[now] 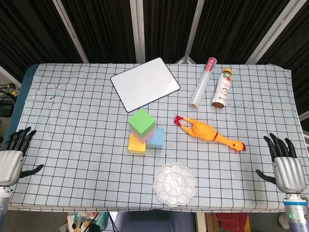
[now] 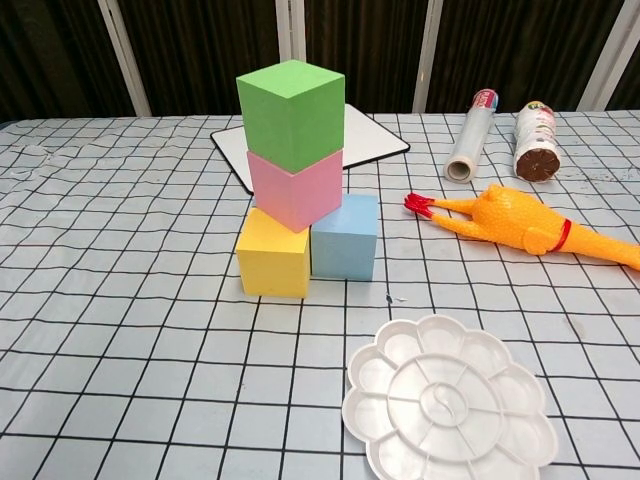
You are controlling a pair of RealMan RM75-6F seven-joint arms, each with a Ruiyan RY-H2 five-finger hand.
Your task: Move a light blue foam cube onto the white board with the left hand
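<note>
The robot's left hand (image 1: 10, 162) and right hand (image 1: 288, 166) hover over opposite edges of the checked tablecloth (image 1: 72, 121), fingers apart and straight, holding nothing. The light blue foam cube (image 1: 156, 138) sits on the cloth well to the right of the left hand's fingertips, touching a yellow cube (image 1: 137, 144); a pink cube (image 1: 143, 136) straddles the two and carries a green cube (image 1: 142, 122). Beyond the stack, farther from both hands, the white board (image 1: 145, 83) lies flat with nothing on it. A white paint palette (image 1: 174, 184), its wells empty, lies nearer the table's front edge. A rubber chicken (image 1: 210, 132), a capped bottle (image 1: 221, 87) and a film roll (image 1: 203, 82) lie toward the right hand's side.
</note>
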